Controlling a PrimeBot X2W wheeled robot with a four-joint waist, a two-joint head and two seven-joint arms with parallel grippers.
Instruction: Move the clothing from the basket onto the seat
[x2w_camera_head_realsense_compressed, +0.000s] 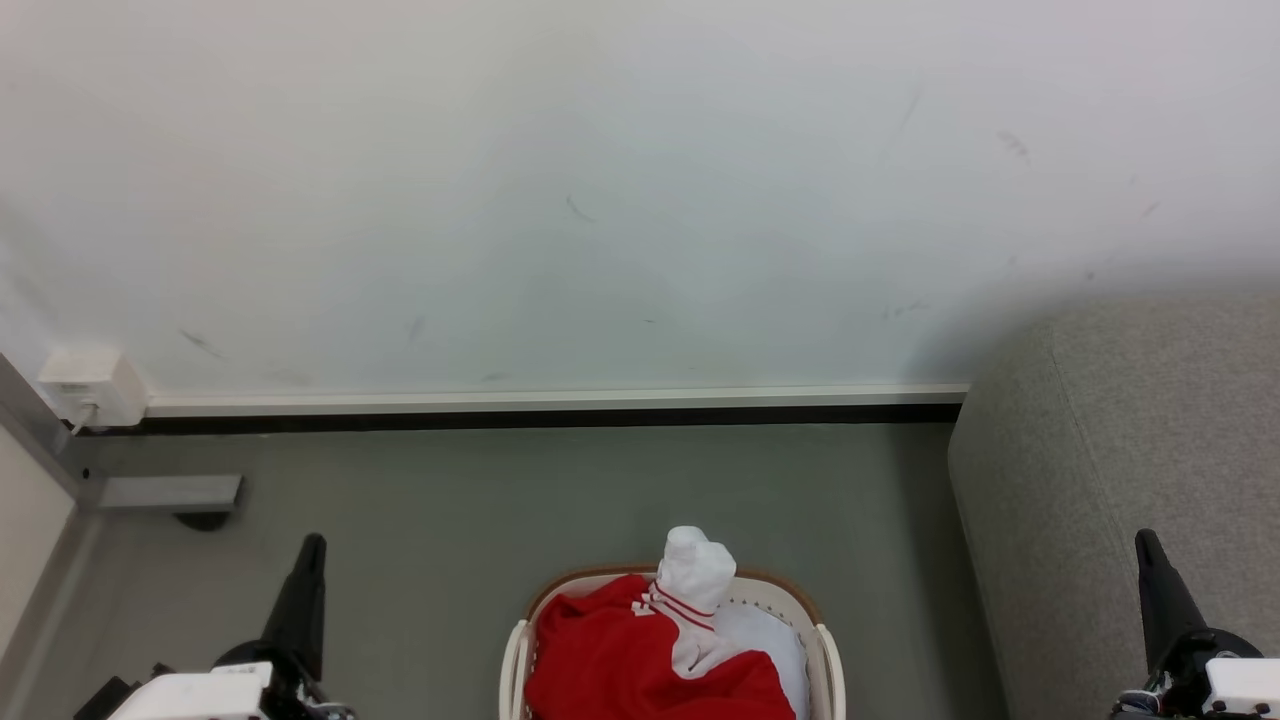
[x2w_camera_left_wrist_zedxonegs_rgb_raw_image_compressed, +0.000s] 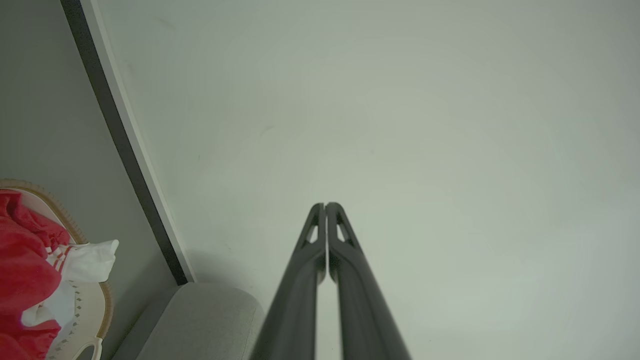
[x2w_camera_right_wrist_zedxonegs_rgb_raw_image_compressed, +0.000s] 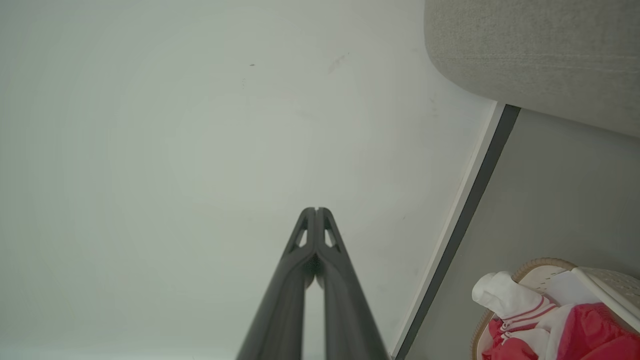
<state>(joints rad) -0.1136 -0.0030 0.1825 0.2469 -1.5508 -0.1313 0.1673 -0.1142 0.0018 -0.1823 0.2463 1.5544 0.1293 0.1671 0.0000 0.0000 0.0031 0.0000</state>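
clothing (x2w_camera_head_realsense_compressed: 620, 665), two pieces, in one basket (x2w_camera_head_realsense_compressed: 513, 665), one seat (x2w_camera_head_realsense_compressed: 1150, 430) nearby

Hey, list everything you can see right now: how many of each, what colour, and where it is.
Basket: one, cream with brown rim, on the grey floor, bottom centre.
Red garment: one, bright red, in the basket.
Striped garment: one, white with red stripes, cuff sticking up out of the basket.
Sofa: one, light grey, right of the basket.
Wall box: one, white, low on the white wall, far left.
Skirting: one, white over black, along the wall's foot.
Left gripper: one, dark, shut, lower left.
Right gripper: one, dark, shut, lower right.
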